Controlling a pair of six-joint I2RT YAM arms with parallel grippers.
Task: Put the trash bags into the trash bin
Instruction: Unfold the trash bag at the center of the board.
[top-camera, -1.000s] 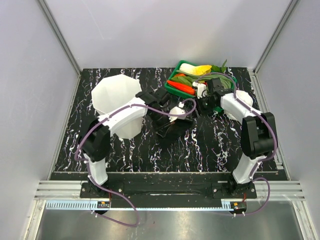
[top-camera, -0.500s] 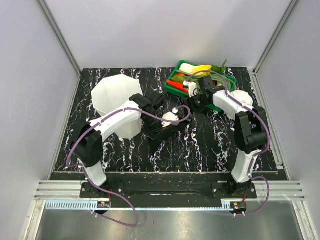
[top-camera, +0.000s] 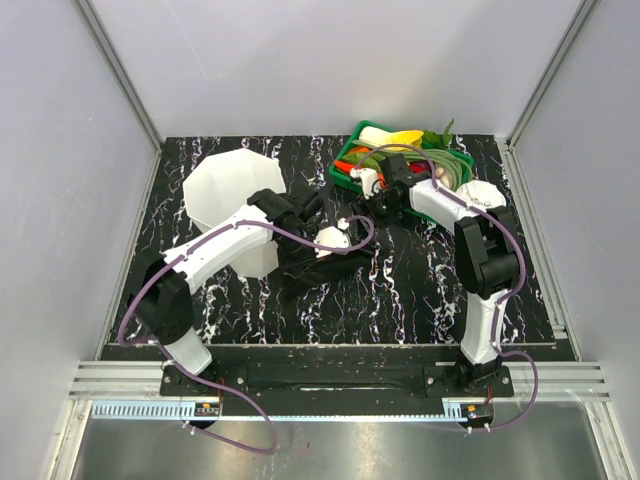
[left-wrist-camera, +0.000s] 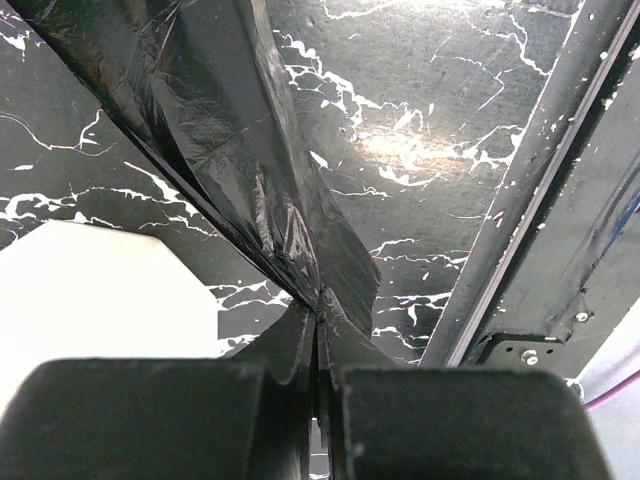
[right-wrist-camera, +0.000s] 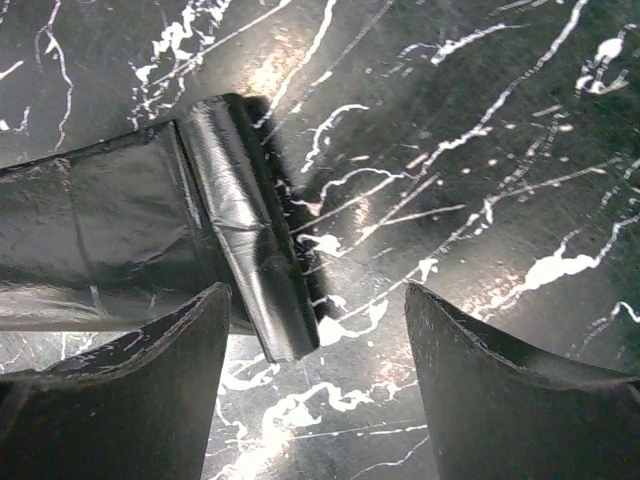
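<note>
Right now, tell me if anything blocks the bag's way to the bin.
Nothing visible does. The left gripper is shut on the bag, right beside the bin. The bag's folded far end lies on the table between the jaws of the open right gripper, so nothing grips it there.

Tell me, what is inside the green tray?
Vegetables: a yellow piece, a white one, orange ones, green leaves. The right arm hides the green tray's near part.

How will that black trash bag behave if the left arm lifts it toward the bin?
Probably floppy: the trash bag runs in creased folds from the left gripper. Likely light and slippery, given its thin glossy film. Its folded end may trail or unfold.
</note>
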